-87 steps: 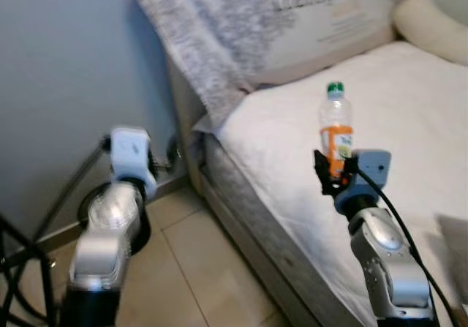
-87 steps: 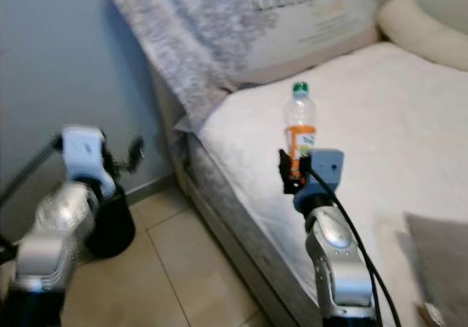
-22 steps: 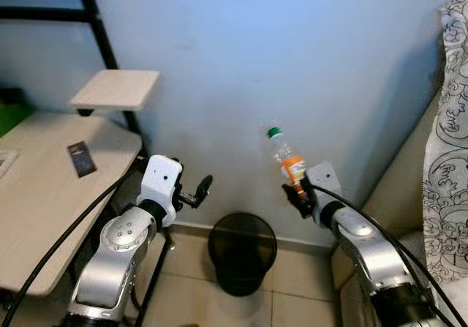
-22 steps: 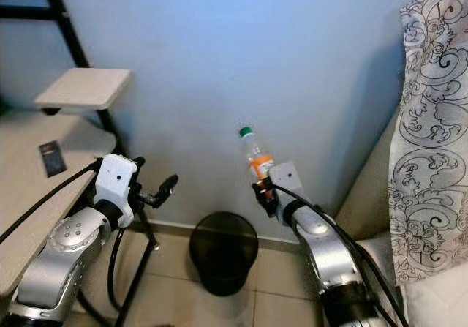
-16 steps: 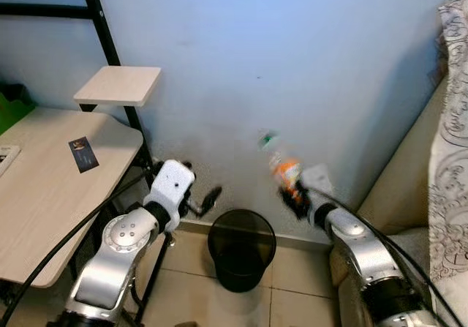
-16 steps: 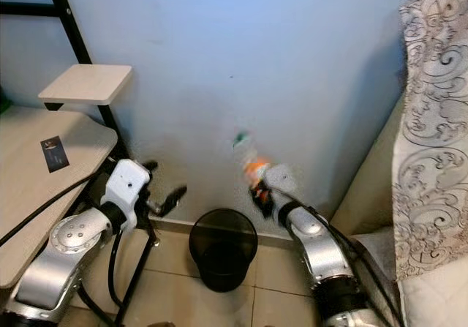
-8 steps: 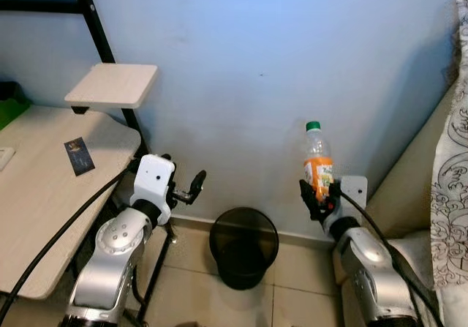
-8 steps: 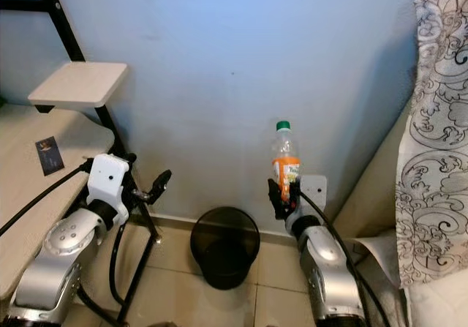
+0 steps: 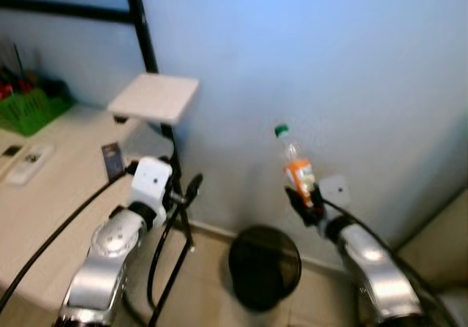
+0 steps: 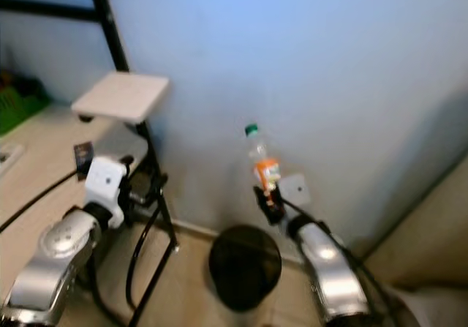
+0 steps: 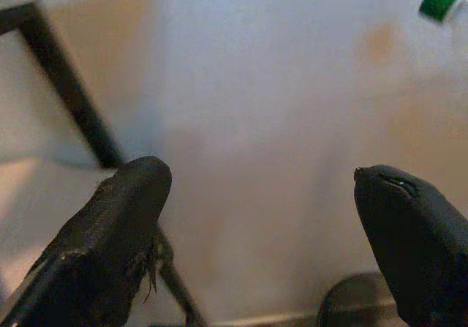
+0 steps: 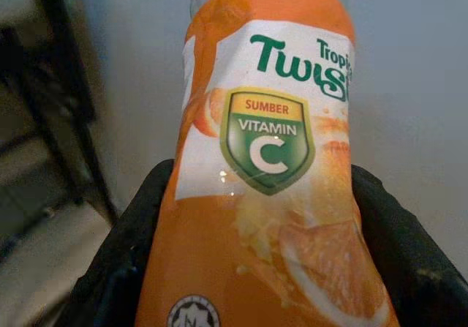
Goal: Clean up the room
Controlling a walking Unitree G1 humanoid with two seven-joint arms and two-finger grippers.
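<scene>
Bottle tilted leftward, bin below, desk beside

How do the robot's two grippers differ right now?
The right gripper is shut on the bottle, its fingers clamping the orange label; the left gripper is open and holds nothing, its fingers spread wide. The right gripper is up above the black bin, at its right edge; the left gripper is beside the desk. Both point toward the blue wall.
</scene>
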